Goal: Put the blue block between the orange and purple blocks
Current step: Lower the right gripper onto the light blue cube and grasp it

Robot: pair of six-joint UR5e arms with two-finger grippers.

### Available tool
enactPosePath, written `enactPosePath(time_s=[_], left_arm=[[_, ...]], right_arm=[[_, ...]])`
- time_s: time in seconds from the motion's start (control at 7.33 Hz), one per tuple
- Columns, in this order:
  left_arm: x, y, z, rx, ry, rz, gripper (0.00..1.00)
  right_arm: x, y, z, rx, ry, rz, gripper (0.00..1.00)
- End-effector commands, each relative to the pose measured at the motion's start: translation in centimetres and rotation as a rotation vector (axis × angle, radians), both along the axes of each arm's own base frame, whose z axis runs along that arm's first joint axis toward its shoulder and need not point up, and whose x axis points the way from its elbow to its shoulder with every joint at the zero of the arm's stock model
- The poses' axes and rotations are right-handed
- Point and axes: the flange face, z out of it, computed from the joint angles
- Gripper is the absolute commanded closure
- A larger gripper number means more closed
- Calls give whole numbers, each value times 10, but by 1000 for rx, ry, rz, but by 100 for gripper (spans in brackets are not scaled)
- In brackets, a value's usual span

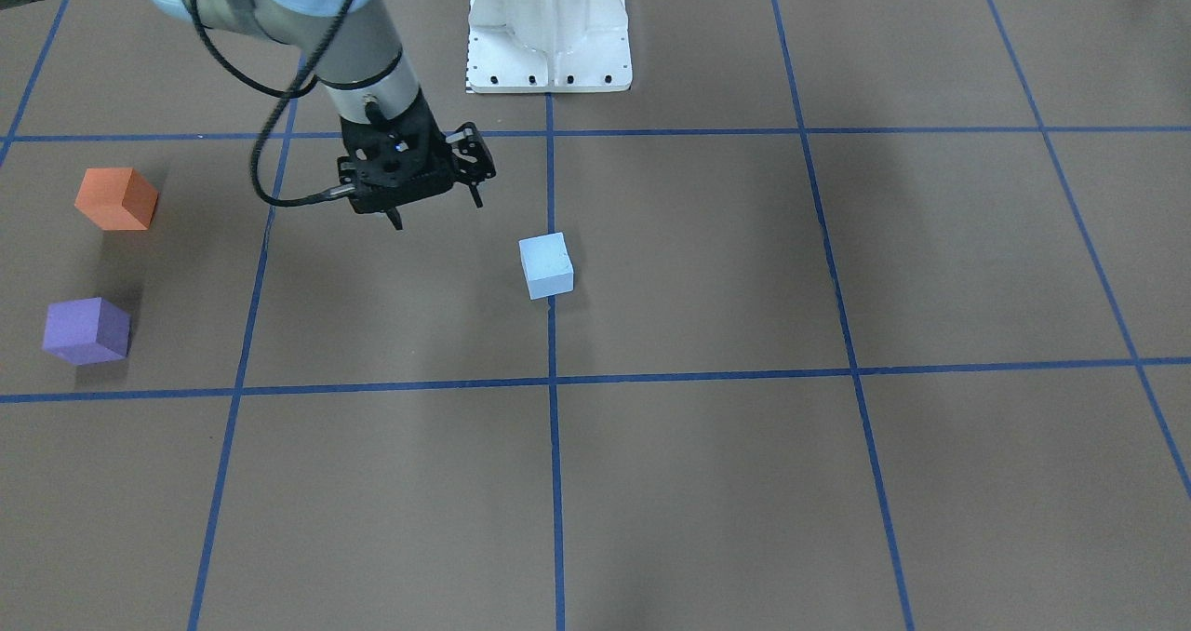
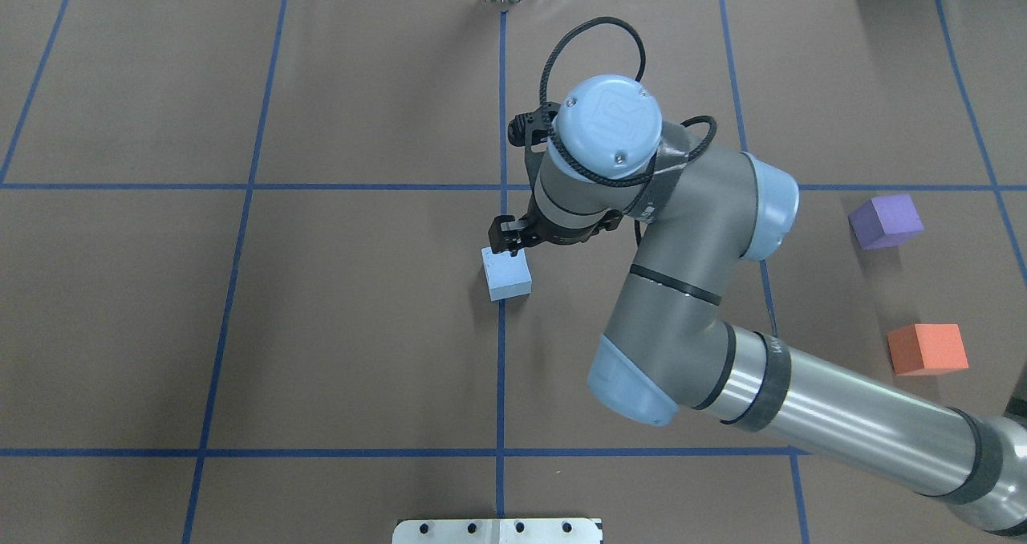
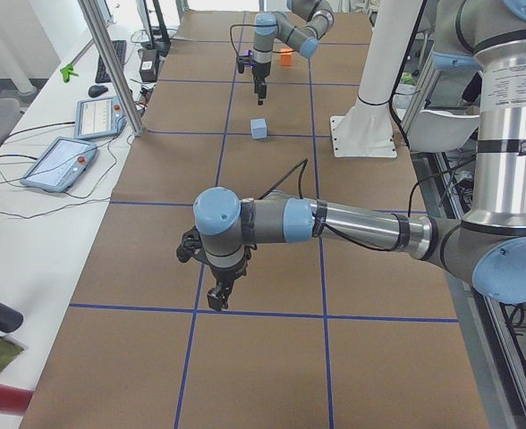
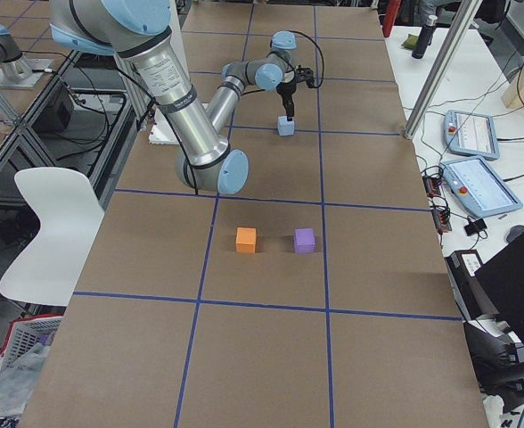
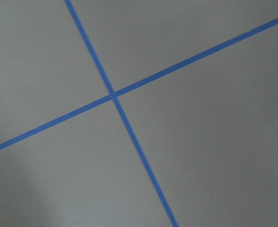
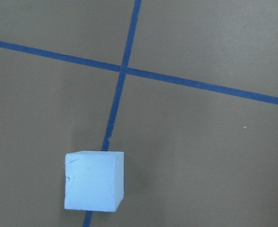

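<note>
The light blue block [image 1: 546, 265] sits on the brown table on a blue tape line near the middle; it also shows in the overhead view [image 2: 506, 274] and low left in the right wrist view [image 6: 94, 181]. The orange block [image 1: 116, 199] and the purple block [image 1: 86, 331] stand apart at the robot's right side, with a gap between them [image 2: 927, 349] [image 2: 886, 221]. My right gripper [image 1: 435, 208] is open and empty, hovering just beside the blue block, not touching it. My left gripper [image 3: 220, 295] shows only in the exterior left view; I cannot tell if it is open or shut.
The white robot base plate [image 1: 549, 31] stands at the table's robot side. Blue tape lines [image 5: 114, 95] form a grid on the table. A side bench with tablets [image 3: 62, 161] and metal posts [image 3: 111, 63] runs along the far edge.
</note>
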Motion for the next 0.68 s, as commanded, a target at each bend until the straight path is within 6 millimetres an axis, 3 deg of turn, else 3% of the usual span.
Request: enactPosePath(time_s=[0.0, 0.14, 0.41, 0.55], left_arm=[[-11, 14, 10, -12, 2, -17, 0], [-11, 14, 10, -14, 2, -20, 0], [-10, 21, 16, -24, 11, -23, 0], [-10, 21, 17, -26, 11, -23, 0]], right_arm=[[-70, -8, 2, 40, 18, 3, 0], [-88, -5, 21, 68, 24, -3, 0], [-104, 12, 43, 63, 58, -19, 5], [-107, 14, 45, 55, 60, -14, 26]])
